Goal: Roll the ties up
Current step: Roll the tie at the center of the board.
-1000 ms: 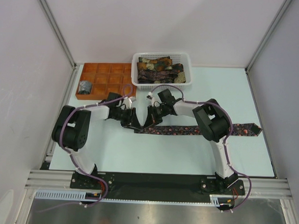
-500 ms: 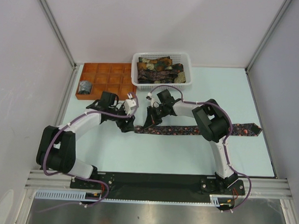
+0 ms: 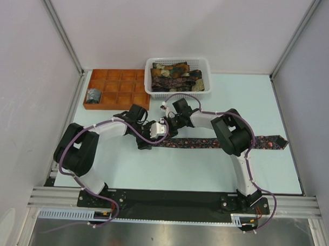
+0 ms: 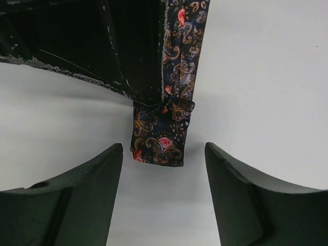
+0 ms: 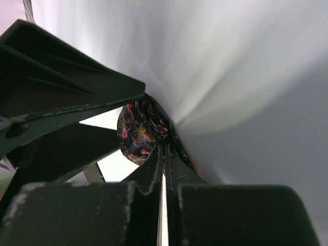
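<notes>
Robotics lab test cell, not home or shop. Plain white panel walls [image 3: 173, 26] enclose pale table [image 3: 125, 170] on three sides, joined by bare aluminium corner posts [image 3: 59, 30]. Extruded aluminium rail [image 3: 59, 196] runs along near edge, two robot arms bolted side by side to black base plate [image 3: 172, 201]. Purple cabling [image 3: 77, 147] loops loose along left arm. Staged props only: orange compartment tray [image 3: 116, 87], white mesh basket [image 3: 178, 63].

White basket [image 3: 205, 76] (mesh), orange tray [image 3: 116, 82]
</notes>
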### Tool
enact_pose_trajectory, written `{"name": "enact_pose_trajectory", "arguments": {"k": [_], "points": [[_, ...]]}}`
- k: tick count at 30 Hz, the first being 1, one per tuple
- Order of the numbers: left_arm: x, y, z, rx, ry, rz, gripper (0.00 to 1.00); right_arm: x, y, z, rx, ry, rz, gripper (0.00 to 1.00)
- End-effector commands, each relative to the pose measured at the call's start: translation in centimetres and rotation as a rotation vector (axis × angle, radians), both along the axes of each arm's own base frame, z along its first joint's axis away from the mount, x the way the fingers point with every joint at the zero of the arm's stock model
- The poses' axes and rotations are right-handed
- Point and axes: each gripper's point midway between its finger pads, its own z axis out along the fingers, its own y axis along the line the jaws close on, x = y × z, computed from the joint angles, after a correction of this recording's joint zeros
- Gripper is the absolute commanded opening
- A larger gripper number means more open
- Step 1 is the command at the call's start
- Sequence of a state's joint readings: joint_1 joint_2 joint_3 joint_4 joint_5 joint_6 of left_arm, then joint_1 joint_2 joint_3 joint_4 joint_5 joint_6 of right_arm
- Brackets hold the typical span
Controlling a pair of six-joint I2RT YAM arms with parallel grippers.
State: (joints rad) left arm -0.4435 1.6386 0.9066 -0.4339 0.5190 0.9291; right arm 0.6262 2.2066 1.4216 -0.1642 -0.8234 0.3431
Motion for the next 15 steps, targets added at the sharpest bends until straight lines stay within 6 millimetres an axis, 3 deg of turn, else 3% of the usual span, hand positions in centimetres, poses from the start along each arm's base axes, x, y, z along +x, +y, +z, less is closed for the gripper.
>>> {"name": "enact_pose_trajectory", "arguments": {"k": [1,7,13,15], "points": [[2.2,-1.2,0.8,-0.008,-0.091,-0.023,0.69,1.0,0.8,0.2,0.033,-0.057,0.015,0.00],[2.3,-1.5,0.1,0.002,-0.061,-0.012,0.58,1.6,1.2,0.5,0.048,-0.084,0.023,0.00],[1.3,-1.2,-0.2,0.027,-0.051,-0.024,0.29,1.6,1.5,2.6,0.084,-0.060,0.011,0.01],[1.1,-1.0,-0.3,0.035,-0.048,-0.021,0.26,1.6,1.0,3.4,0.096,-0.030,-0.010,0.13]]}}
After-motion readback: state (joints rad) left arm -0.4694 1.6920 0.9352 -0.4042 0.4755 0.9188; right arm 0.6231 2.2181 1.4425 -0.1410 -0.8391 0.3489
